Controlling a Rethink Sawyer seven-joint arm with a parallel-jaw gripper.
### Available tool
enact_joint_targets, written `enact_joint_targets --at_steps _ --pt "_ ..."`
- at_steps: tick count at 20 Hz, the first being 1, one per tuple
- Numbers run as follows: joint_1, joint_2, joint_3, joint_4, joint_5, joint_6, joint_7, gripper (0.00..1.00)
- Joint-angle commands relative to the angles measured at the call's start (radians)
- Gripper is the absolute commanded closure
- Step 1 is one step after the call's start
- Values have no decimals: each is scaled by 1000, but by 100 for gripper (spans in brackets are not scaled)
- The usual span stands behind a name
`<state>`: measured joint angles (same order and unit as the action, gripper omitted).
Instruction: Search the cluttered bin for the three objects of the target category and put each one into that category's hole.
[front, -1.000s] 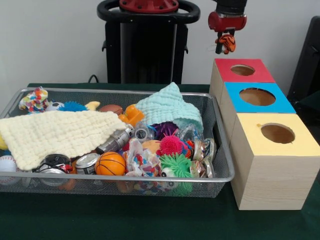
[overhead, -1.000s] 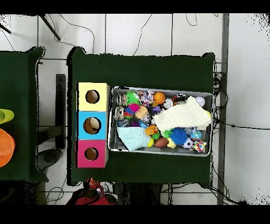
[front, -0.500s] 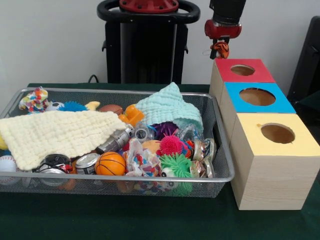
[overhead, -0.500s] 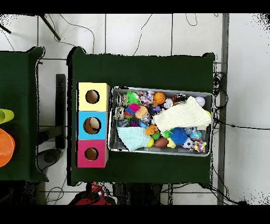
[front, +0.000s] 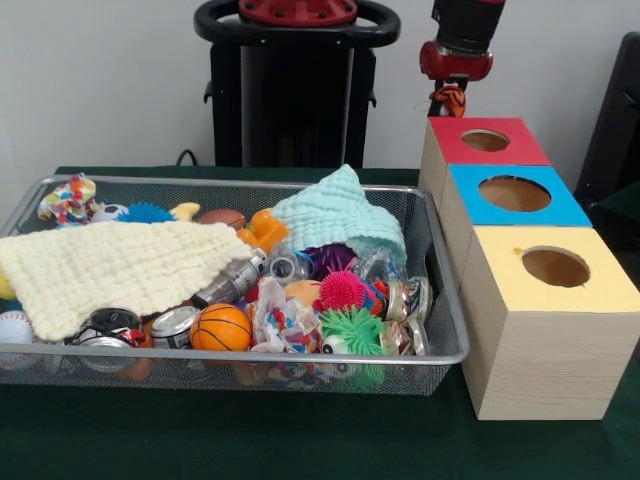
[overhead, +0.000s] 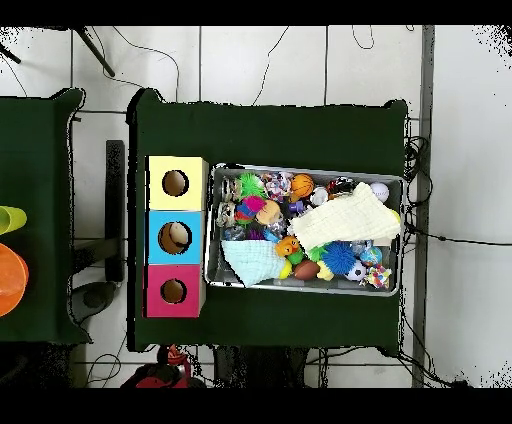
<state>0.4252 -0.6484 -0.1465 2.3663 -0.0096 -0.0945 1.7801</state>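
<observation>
My gripper (front: 449, 99) hangs at the top right of the front view, behind the far edge of the red-topped box (front: 500, 152). It is shut on the orange tiger toy (front: 454, 96), which dangles clear of the box's round hole (front: 485, 140). In the overhead view the tiger toy and red and black arm parts (overhead: 165, 374) show, below the red-topped box (overhead: 156, 291) and its hole (overhead: 173, 291). The wire mesh bin (front: 250, 356) holds mixed clutter; it also shows in the overhead view (overhead: 300, 289). I cannot pick out the pale yellow toy.
The blue-topped box (front: 560, 208) and the yellow-topped box (front: 600, 290) stand in a row in front of the red one. In the bin lie a cream cloth (front: 110, 265), a mint cloth (front: 340, 215), a toy basketball (front: 221, 327) and spiky balls (front: 343, 291).
The gripper with the tiger has drawn back toward the robot's base, away from the red box's hole. The bin's contents have not moved.
</observation>
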Motion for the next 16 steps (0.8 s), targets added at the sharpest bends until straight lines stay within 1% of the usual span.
enact_joint_targets --at_steps 1,3,5,8,11,14,16 --pt "-17 -7 24 -114 99 21 218 100" --pt "-29 -57 35 -85 93 52 208 100" --pt "-43 -127 49 -55 86 104 199 100" --pt "-62 -261 71 -13 80 227 188 100" --pt "-77 -367 90 2 83 341 182 100" --pt "-79 -433 92 -8 89 432 174 100" --pt "-77 -443 85 -28 92 465 168 100"
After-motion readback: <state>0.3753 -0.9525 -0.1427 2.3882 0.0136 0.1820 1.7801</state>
